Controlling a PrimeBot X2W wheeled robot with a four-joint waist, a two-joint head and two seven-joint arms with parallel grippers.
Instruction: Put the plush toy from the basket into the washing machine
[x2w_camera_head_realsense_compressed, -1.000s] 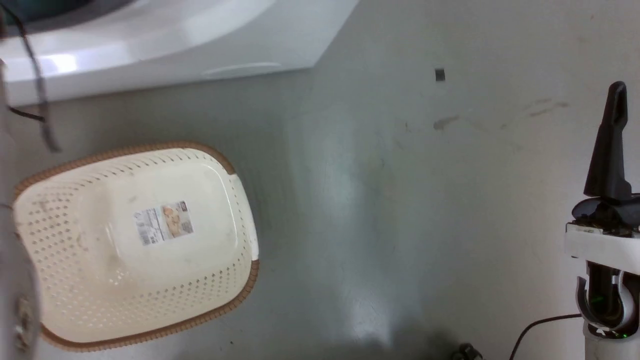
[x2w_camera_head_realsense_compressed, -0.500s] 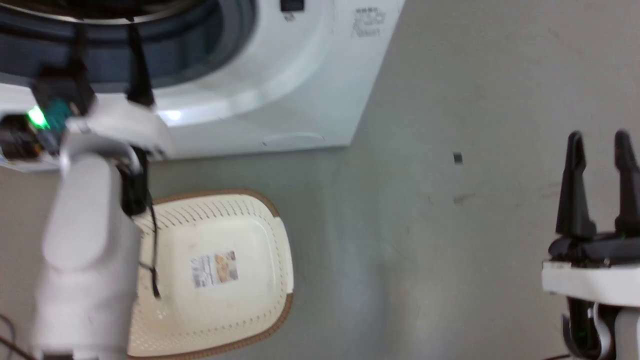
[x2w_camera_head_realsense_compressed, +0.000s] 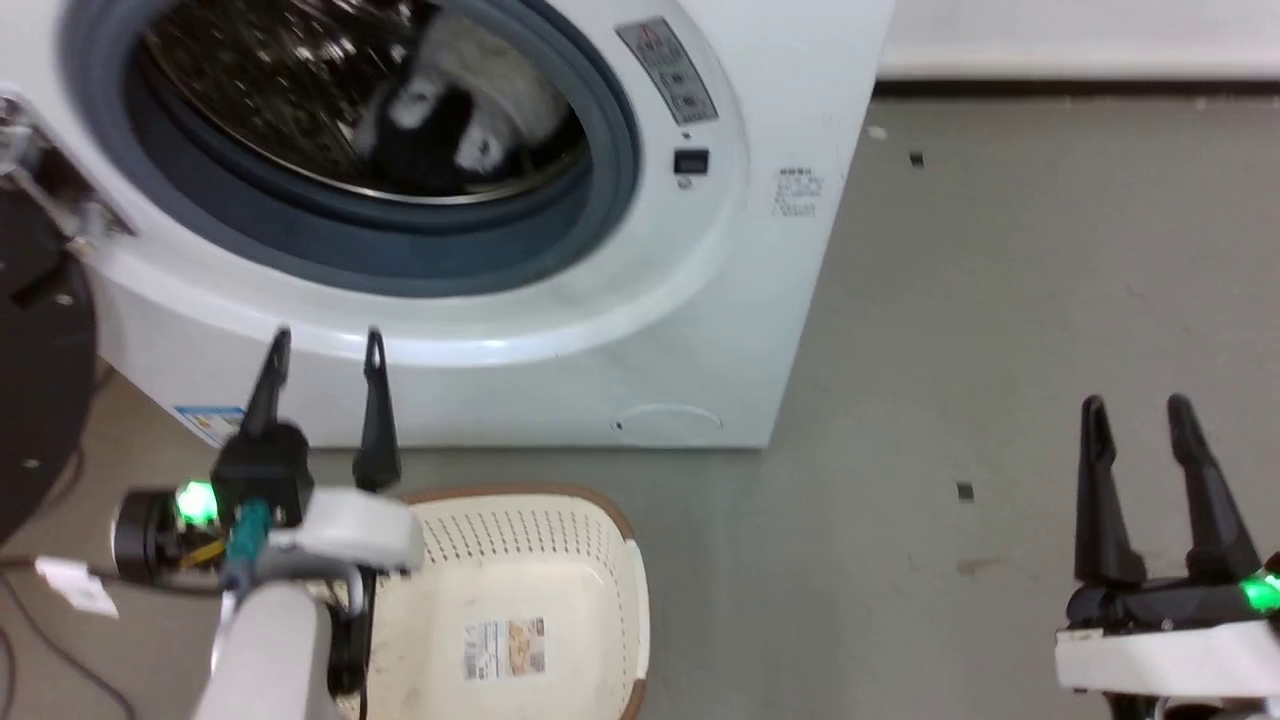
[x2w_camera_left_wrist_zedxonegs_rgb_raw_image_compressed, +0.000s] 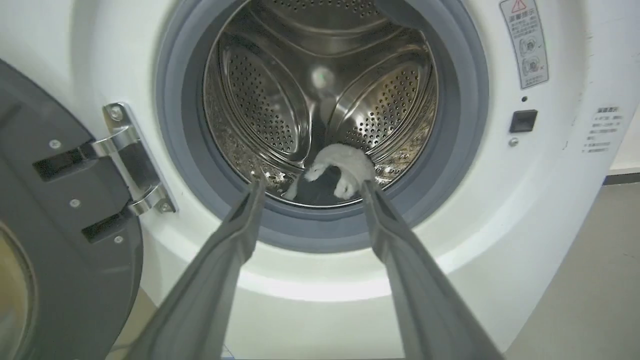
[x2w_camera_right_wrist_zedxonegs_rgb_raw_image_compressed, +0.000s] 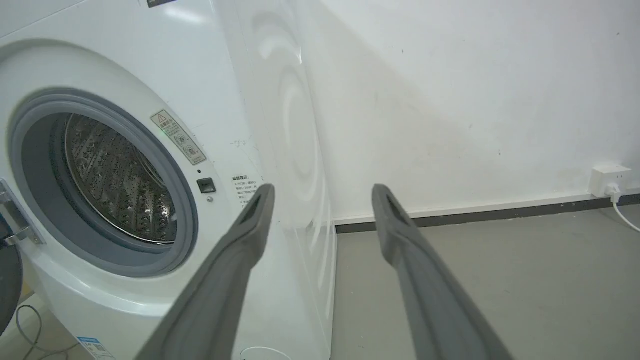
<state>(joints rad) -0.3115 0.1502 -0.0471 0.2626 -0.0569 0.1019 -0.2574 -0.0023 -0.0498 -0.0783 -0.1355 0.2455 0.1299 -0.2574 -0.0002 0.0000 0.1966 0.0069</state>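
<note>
**Head view: plush toy recorded inside the drum, both grippers unloaded**

The plush toy (x2w_camera_head_realsense_compressed: 440, 130), white with black patches, was seen lying on the lower part of the perforated steel drum (x2w_camera_head_realsense_compressed: 250, 90) of the washing machine (x2w_camera_head_realsense_compressed: 760, 300), behind the grey rubber ring (x2w_camera_head_realsense_compressed: 400, 250). The black door (x2w_camera_head_realsense_compressed: 40, 350) was swung open to the robot's left. In the left wrist view it was seen carried on a metal hinge (x2w_camera_left_wrist_zedxonegs_rgb_raw_image_compressed: 132, 165).

The left gripper (x2w_camera_head_realsense_compressed: 327, 340) was held in front of the machine's lower front panel, below the opening. Its fingers were spread wide, nothing was held between them, and it was well apart from the toy. The right gripper (x2w_camera_head_realsense_compressed: 1135, 405) was held over the grey floor (x2w_camera_head_realsense_compressed: 1000, 300) to the right of the machine, likewise spread wide and unloaded.

The basket (x2w_camera_head_realsense_compressed: 560, 560) was seen on the floor just in front of the machine, partly covered by the left arm. The paper label (x2w_camera_head_realsense_compressed: 505, 648) on its bottom was exposed. A wall socket (x2w_camera_right_wrist_zedxonegs_rgb_raw_image_compressed: 610, 181) was recorded in the right wrist view.
</note>
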